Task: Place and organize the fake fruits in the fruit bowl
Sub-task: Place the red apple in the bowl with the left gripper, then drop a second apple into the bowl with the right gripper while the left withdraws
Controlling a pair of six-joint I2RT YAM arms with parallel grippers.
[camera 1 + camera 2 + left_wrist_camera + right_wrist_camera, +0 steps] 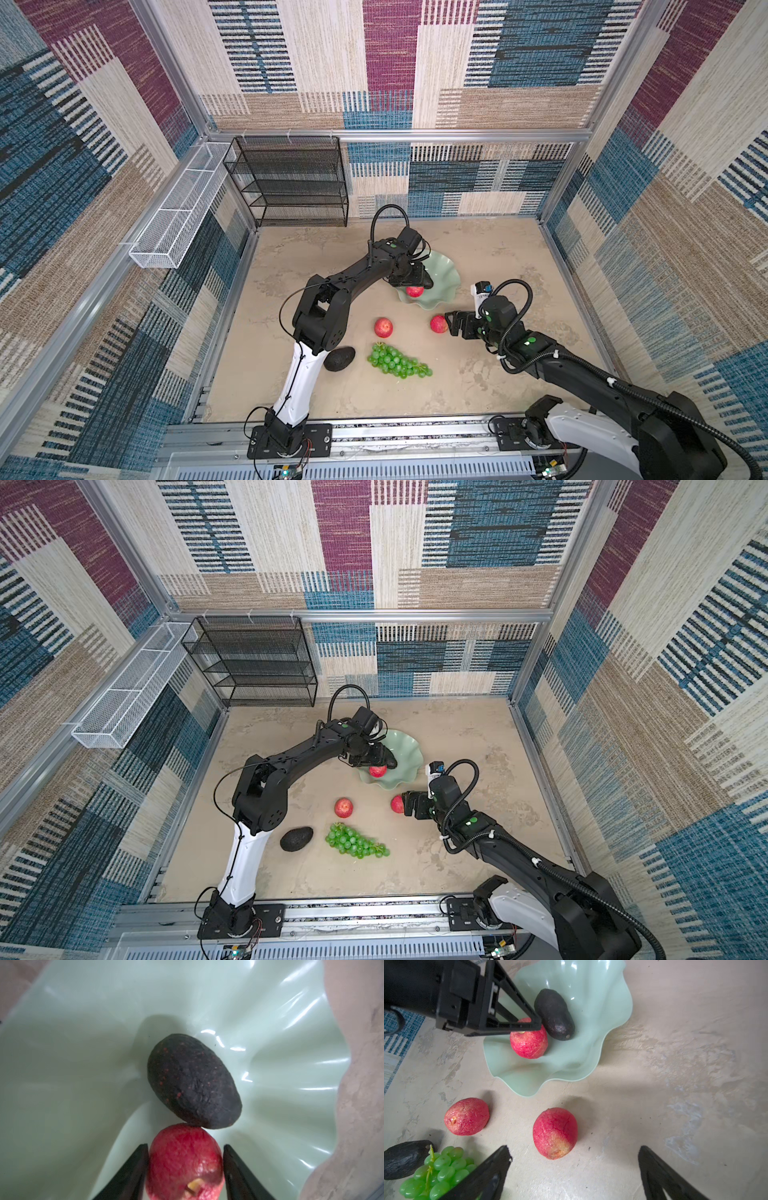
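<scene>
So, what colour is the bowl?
The bowl is pale mint green, seen best in the left wrist view.

In both top views the left hand (415,286) covers the left part of the bowl (446,274). There the avocado in the bowl (554,1014) is partly in sight, and only part of the apple in the bowl (414,291) shows. The left wrist view cuts that apple at the picture's edge, and whether the fingers (133,1172) touch it cannot be told.

Toward the front left of the bench (478,395), the second avocado (340,358) lies partly behind the left arm (299,382) in a top view. The right wrist view cuts it and the grapes (436,1172) at its edge. The right hand (449,324) hides one side of the apple beside it (437,324).
</scene>
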